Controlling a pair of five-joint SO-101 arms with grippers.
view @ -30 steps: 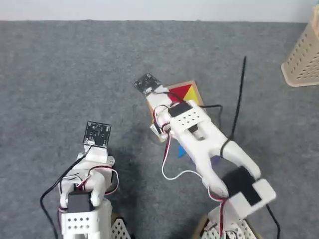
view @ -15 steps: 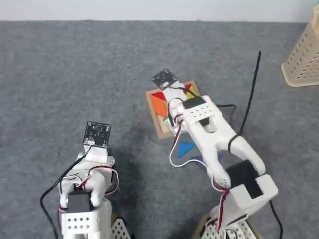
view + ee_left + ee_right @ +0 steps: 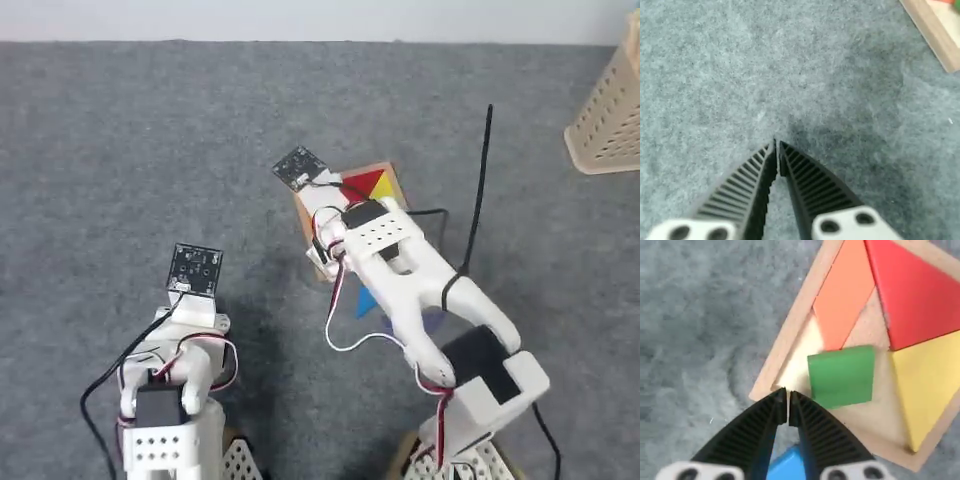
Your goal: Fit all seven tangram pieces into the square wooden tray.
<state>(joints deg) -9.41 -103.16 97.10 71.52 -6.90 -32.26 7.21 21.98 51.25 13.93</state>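
Wooden and square, the tray (image 3: 792,332) holds four pieces by our count: a red triangle (image 3: 910,290) and a yellow triangle (image 3: 930,390) set edge to edge, an orange piece (image 3: 842,300) lying along one rim beside the red, and a green square (image 3: 841,375) sitting a little askew, near the yellow one. Bare floor shows around the green square, towards the tray's corner and up beside the orange piece.

A blue piece (image 3: 787,467) lies outside on the grey felt, just beside the tray's corner, and in the high view a purple one (image 3: 434,322) seems to lie near it, half under the arm. We cannot tell where the seventh lies.

We judge the task a little past halfway, with at least two pieces left to place and the green square likely needing a nudge.

Our right gripper (image 3: 788,392) hovers over the tray's corner, fingers pressed together and holding nothing. Our left gripper (image 3: 777,146) hangs over bare felt, well apart from the tray, likewise closed and empty.
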